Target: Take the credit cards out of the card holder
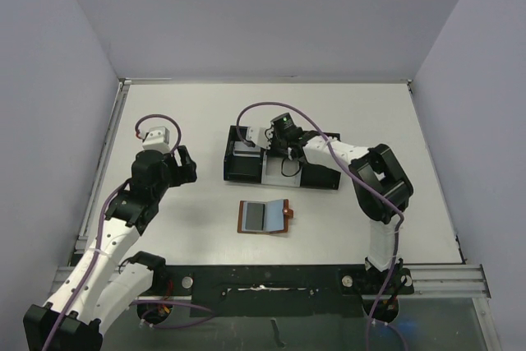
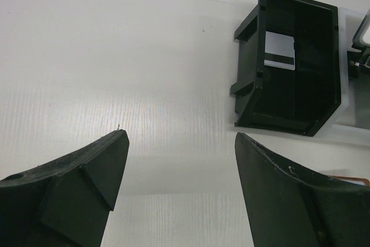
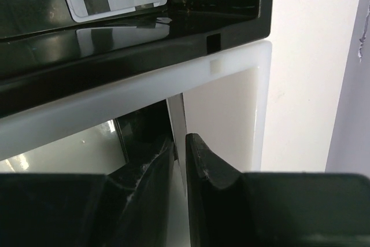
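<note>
The card holder (image 1: 265, 217) lies open and flat on the desk, about midway across and nearer the near edge than the far one, its blue-grey inside facing up. Neither pincer touches it.

The right pincer (image 3: 179, 137) is beyond it, lowered into the white middle compartment of the black-and-white tray (image 1: 320, 180). Its jaws stand only a narrow slit apart with the edge of a thin pale card (image 3: 176, 120) between them. Whether they grip that card cannot be told.

The left pincer (image 2: 179, 137) hangs released, jaws wide, over bare desk to the left of the tray and apart from the card holder. A silver card (image 2: 281, 53) lies in the tray's left black compartment.
</note>
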`<state>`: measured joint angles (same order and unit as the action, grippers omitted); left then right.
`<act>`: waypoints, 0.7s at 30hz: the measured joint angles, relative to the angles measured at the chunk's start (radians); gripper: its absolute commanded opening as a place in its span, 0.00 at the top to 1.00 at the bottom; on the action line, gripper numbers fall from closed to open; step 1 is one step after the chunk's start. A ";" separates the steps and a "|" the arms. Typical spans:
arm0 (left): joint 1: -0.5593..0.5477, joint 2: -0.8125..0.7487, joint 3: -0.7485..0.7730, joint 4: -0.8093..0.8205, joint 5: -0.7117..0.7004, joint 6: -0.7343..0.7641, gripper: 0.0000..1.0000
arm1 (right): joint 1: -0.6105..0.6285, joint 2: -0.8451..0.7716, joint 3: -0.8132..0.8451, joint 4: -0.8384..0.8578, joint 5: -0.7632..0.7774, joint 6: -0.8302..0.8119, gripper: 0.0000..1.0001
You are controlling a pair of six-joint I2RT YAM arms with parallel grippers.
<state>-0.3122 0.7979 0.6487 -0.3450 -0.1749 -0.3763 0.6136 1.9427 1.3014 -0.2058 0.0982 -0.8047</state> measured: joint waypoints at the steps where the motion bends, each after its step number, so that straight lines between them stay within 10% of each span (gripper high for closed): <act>1: 0.000 0.000 -0.005 0.005 0.000 0.000 0.26 | 0.000 0.002 0.000 -0.002 0.000 0.000 0.81; 21: 0.000 0.025 -0.016 0.005 0.023 0.005 0.26 | 0.000 0.021 0.022 -0.060 0.003 0.032 0.63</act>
<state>-0.3122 0.8230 0.6331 -0.3405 -0.1520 -0.3717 0.6136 1.9640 1.3235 -0.2653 0.1017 -0.7731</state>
